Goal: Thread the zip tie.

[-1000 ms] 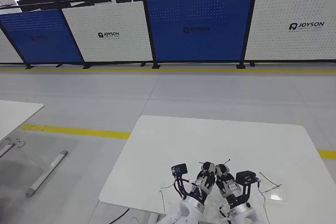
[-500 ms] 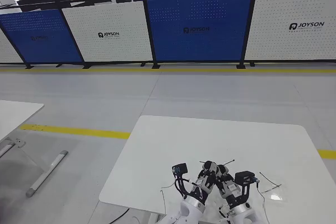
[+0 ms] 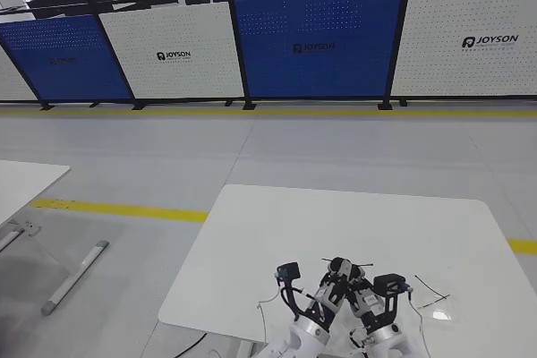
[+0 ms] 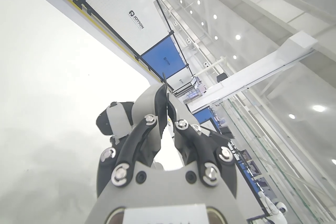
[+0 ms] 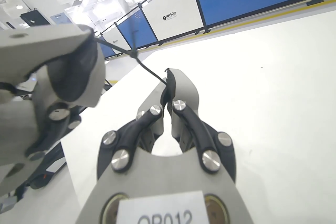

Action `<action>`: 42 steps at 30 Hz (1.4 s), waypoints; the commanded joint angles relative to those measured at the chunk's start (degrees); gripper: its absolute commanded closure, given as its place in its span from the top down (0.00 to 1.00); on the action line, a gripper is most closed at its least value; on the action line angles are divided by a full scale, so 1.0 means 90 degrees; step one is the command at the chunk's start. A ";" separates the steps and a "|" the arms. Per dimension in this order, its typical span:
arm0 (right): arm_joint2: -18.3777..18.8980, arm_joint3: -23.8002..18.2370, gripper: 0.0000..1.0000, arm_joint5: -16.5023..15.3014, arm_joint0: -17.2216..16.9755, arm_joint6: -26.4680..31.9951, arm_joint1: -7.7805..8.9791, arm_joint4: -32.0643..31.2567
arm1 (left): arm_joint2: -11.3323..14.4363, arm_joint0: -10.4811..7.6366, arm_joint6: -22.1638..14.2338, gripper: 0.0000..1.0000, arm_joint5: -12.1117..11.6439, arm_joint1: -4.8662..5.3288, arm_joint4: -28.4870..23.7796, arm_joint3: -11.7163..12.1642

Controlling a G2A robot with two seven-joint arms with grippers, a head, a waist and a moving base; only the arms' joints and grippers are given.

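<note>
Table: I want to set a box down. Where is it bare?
Bare: the far half of the table. Crowded: the near edge, where left gripper and right gripper hold the zip tie, loose ties lying to the right.

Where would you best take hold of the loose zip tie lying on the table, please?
Pinch the loose zip tie mid-strap, from straight above, jaws set across its length: it lies flat on the table, thin and long, so a side approach likely finds nothing to catch.
</note>
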 commanded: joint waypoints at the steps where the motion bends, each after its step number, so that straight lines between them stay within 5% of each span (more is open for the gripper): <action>1: -0.0020 0.0044 0.00 0.0010 0.0024 0.0014 -0.0003 -0.0019 | -0.0008 0.0042 0.0009 0.00 -0.0068 0.0007 -0.0018 -0.0059; 23: -0.0041 0.0149 0.00 -0.0067 0.0053 -0.0111 0.0010 -0.0069 | 0.0037 0.0345 0.0180 0.00 -0.0490 0.0071 0.0151 -0.0292; 32: -0.0067 0.0134 0.00 -0.0042 0.0069 -0.0092 0.0007 -0.0036 | 0.0030 0.0409 0.0250 0.00 -0.0471 0.0092 0.0223 -0.0353; 33: -0.0056 0.0102 0.37 -0.0049 0.0055 -0.0121 0.0005 0.0043 | 0.0028 0.0419 0.0322 0.00 -0.0362 0.0088 0.0240 -0.0376; 34: -0.0032 0.0069 1.00 -0.0047 0.0032 -0.0171 0.0004 0.0131 | 0.0011 0.0400 0.0409 0.00 -0.0279 0.0080 0.0231 -0.0378; 42: 0.0621 -0.0409 1.00 -0.0461 -0.0558 -0.0913 0.0103 0.0635 | -0.0246 0.0011 0.0871 0.00 -0.0076 -0.0008 -0.0344 -0.0059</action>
